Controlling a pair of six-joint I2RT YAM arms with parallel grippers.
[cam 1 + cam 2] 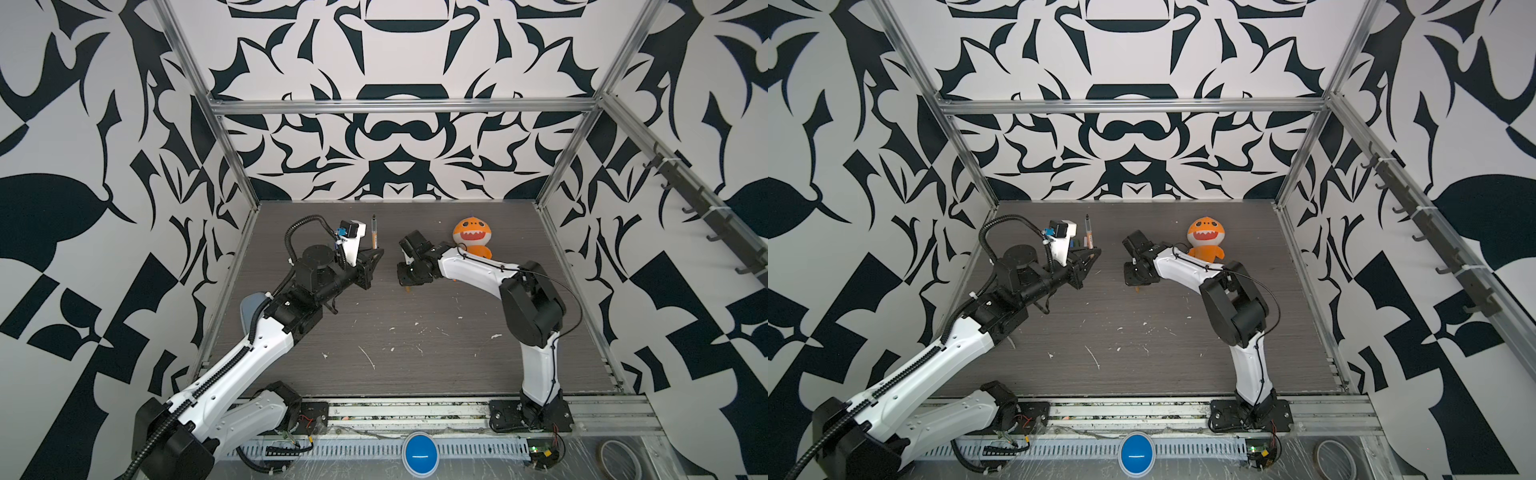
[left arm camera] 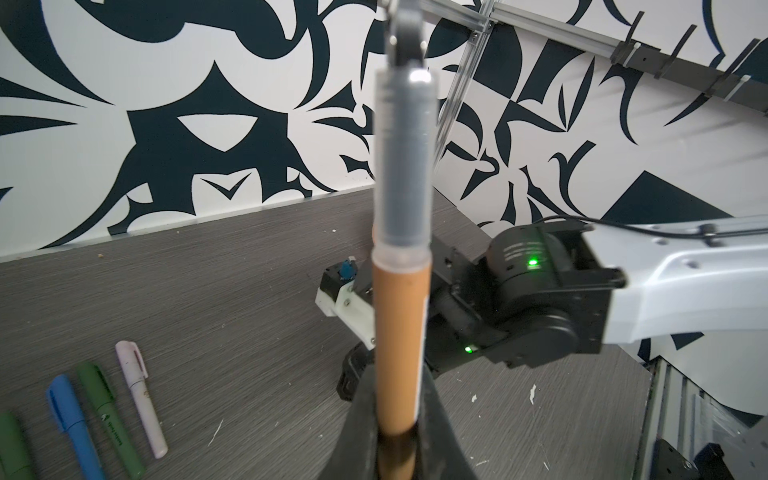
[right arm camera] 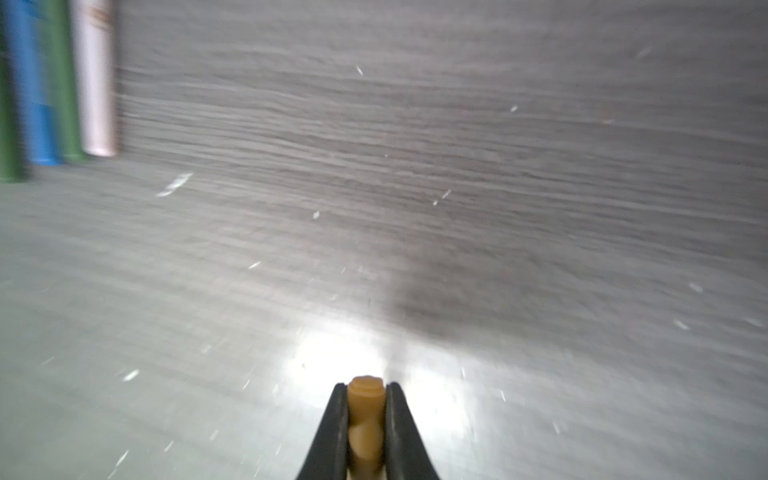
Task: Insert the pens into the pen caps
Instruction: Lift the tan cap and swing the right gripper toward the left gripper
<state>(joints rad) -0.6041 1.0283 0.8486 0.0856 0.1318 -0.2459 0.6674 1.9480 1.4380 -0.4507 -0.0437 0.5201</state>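
Note:
My left gripper (image 2: 399, 370) is shut on the orange-brown pen (image 2: 399, 324) and holds it upright above the table, its grey front part and tip pointing up; both top views show the pen (image 1: 374, 232) (image 1: 1089, 232) rising from the left gripper (image 1: 376, 251) (image 1: 1096, 251). My right gripper (image 3: 366, 386) is shut on a mustard-orange pen cap (image 3: 365, 399) and points down at the table, low over it, to the right of the left gripper (image 1: 409, 284) (image 1: 1137, 286). A pink pen (image 2: 139, 395), a green pen (image 2: 110, 415) and a blue pen (image 2: 75, 424) lie capped side by side on the table.
An orange shark plush (image 1: 471, 237) sits at the back right behind the right arm (image 1: 469, 266). Thin white scraps (image 1: 365, 355) lie scattered on the grey table (image 1: 415, 374). A blue button (image 1: 420, 454) and a tape roll (image 1: 619, 459) are on the front rail.

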